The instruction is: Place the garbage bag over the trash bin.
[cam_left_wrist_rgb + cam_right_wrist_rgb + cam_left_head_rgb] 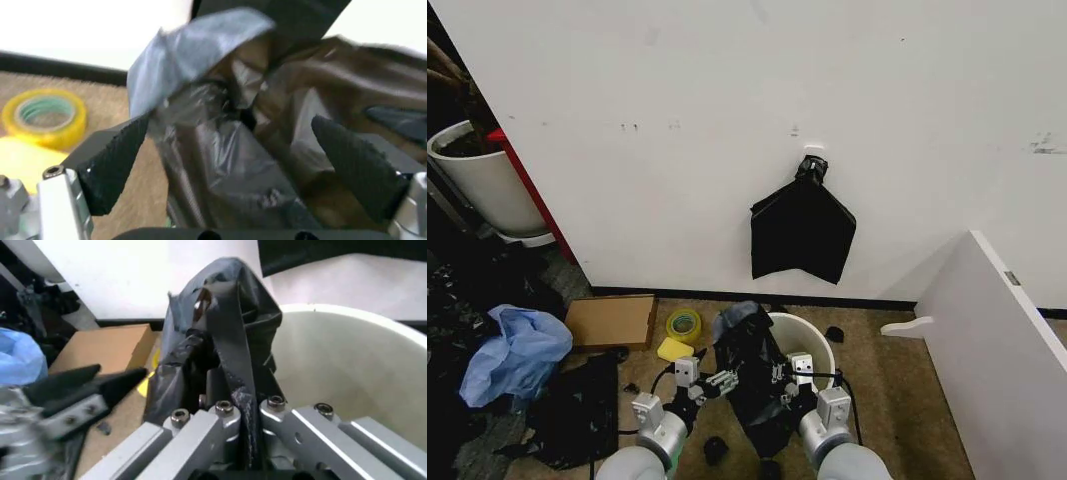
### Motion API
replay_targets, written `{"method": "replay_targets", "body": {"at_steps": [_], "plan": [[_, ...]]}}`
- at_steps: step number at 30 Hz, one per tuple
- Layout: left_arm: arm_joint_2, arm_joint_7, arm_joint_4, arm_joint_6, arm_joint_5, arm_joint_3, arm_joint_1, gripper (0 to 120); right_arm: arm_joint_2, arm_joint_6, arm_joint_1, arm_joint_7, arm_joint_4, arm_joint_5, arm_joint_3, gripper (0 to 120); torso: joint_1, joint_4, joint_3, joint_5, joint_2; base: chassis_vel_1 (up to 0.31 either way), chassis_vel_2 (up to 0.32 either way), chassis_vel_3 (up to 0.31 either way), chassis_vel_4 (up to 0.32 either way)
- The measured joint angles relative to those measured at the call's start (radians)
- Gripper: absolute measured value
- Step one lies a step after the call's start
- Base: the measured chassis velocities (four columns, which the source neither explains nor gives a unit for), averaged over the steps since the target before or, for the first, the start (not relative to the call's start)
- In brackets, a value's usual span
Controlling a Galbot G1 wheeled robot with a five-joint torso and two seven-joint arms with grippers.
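The garbage bag hangs bunched against the near-left rim of the trash bin, not yet spread over the mouth. The right gripper is clamped on its plastic, while the left gripper stands wide apart around a fold, so opening and draping remain

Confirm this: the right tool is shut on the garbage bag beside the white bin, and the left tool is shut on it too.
Wrong on the left tool. The left wrist view shows its fingers spread wide around the garbage bag, open. The right tool is shut on the bag beside the white bin.
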State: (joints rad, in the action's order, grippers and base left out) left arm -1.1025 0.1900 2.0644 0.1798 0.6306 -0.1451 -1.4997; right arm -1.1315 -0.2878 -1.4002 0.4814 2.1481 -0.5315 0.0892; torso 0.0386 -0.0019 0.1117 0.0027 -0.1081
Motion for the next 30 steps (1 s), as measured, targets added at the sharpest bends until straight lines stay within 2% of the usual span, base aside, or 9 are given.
{"method": "replay_targets", "body": {"at_steps": [1,7,12,17,27,30], "plan": [[-0.002,0.036,-0.001,0.021,0.005,0.02,0.013,97,-0.001,-0.004,0.001,0.002,-0.001,-0.004,0.003,0,0.0,0.0,0.0,-0.0001,0.0,0.0,0.0,0.0,0.0],[-0.035,0.099,-0.042,0.07,0.019,0.07,0.066,97,-0.008,-0.023,0.006,0.013,-0.024,-0.018,0.005,0,0.0,-0.0001,0.0,-0.0001,0.0,0.0,0.0,0.0,0.0],[-0.07,0.147,-0.076,0.1,0.031,0.108,0.113,97,-0.022,-0.079,0.008,0.074,-0.009,-0.147,-0.004,0,0.0,-0.0001,0.0,-0.0001,0.0,0.0,0.0,0.0,0.0],[-0.083,0.164,-0.087,0.114,0.032,0.123,0.125,97,-0.037,-0.105,0.02,0.115,-0.006,-0.211,-0.03,0,0.0,-0.0001,0.0,0.0,0.0,0.0,0.0,0.0,0.0],[-0.105,0.204,-0.097,0.145,0.019,0.153,0.147,97,-0.052,-0.104,0.029,0.115,-0.034,-0.209,-0.06,0,0.0,0.0,0.0,-0.0001,0.0,0.0,0.0,0.0,0.0],[-0.122,0.235,-0.107,0.177,0.019,0.158,0.157,97,-0.06,-0.101,0.021,0.115,-0.042,-0.196,-0.065,0,0.0,0.0,0.0,0.0,0.0,0.0,0.0,0.0,0.0]]}}
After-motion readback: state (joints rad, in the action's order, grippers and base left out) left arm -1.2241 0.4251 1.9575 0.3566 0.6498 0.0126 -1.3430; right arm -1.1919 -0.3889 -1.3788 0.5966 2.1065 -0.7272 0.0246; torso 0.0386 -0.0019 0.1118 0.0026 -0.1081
